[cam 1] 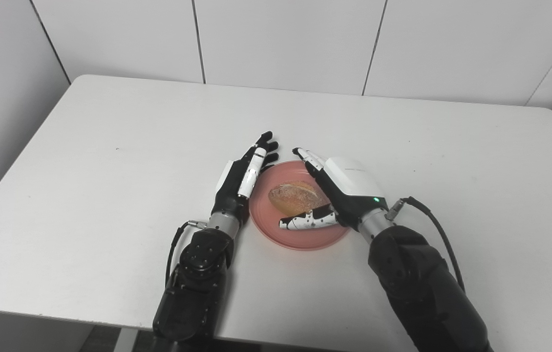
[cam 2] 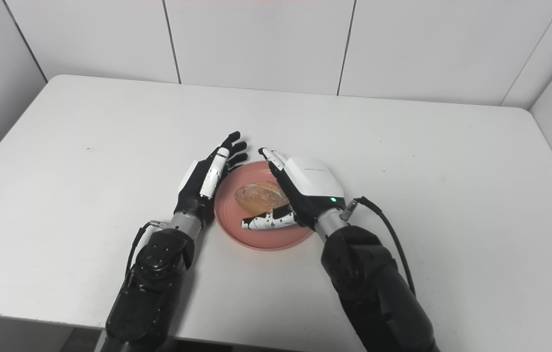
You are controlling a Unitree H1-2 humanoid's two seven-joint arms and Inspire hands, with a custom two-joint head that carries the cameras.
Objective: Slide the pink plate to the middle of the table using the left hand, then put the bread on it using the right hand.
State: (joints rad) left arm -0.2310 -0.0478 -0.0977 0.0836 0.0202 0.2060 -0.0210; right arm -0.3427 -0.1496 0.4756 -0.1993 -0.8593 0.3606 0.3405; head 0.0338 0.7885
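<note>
**Bread on the plate, both hands beside it**

The right hand sits just right of centre in the frame, over the right part of the plate. Its fingers are spread and straight, its thumb lies across the plate's near side, just below the bread. Whether thumb or palm touches the loaf I cannot tell, but the hand does not close on it; it looks wide and holding nothing.

The left hand stands on edge at the plate's left rim, fingers straight and pointing to the upper part of the frame, also holding nothing.

The plate lies near the centre of the surface, toward the lower half of the picture, with the bread resting on its middle.

Judged from this, both steps look done: plate in the middle, bread on it. What seems left is only for the hands to draw clear.

Count: one plate, one bread, two hands, one surface.
</note>
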